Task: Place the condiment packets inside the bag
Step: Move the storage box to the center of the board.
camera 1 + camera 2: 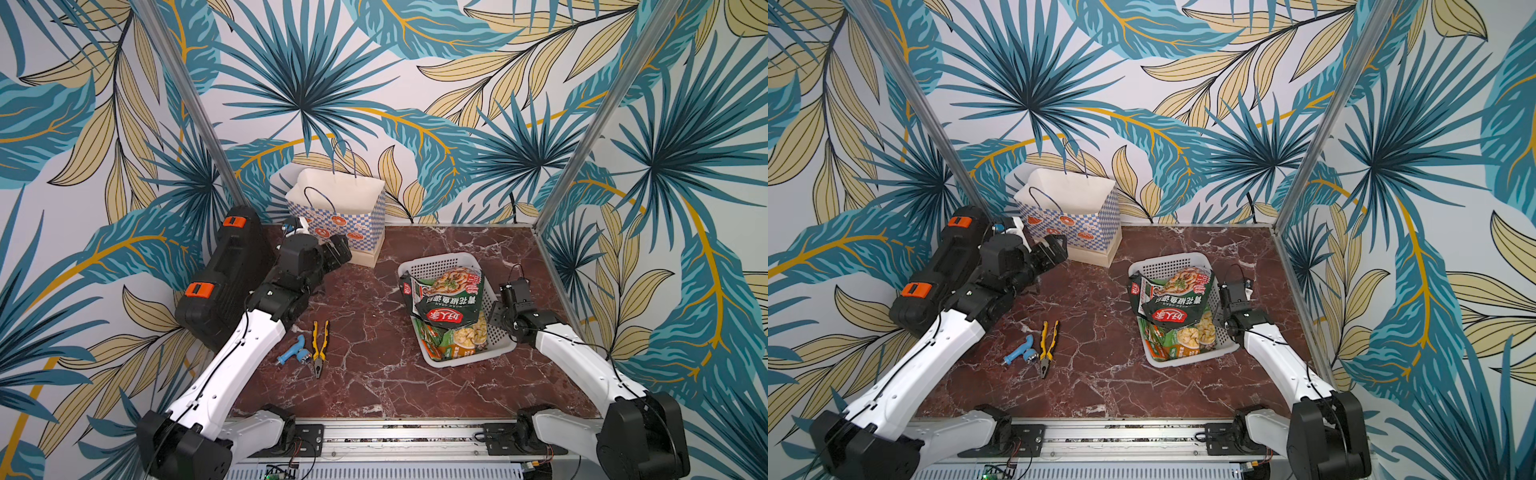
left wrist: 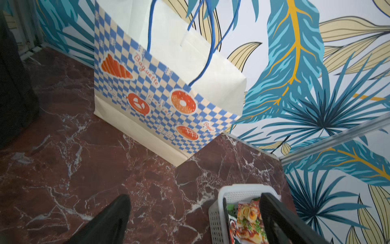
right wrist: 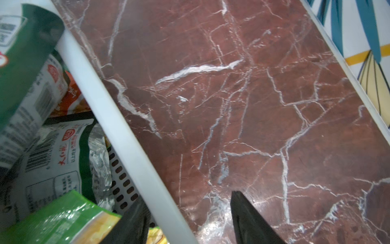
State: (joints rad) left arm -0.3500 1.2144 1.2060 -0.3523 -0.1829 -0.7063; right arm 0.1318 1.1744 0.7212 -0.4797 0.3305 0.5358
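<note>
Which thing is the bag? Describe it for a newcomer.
Start at the red marble table and look to its far edge, against the leaf-print wall. There, beside the black case, stands the bag, upright and open-topped. Unlike the white perforated basket nearby, it is cream paper with a blue-white checkered band, orange pastry pictures and thin blue cord handles.

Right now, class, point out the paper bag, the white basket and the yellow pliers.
paper bag (image 1: 357, 232): in a top view, on its checkered front.
white basket (image 1: 440, 266): in a top view, on its far wall.
yellow pliers (image 1: 319, 355): in a top view, where the handles meet.
</note>
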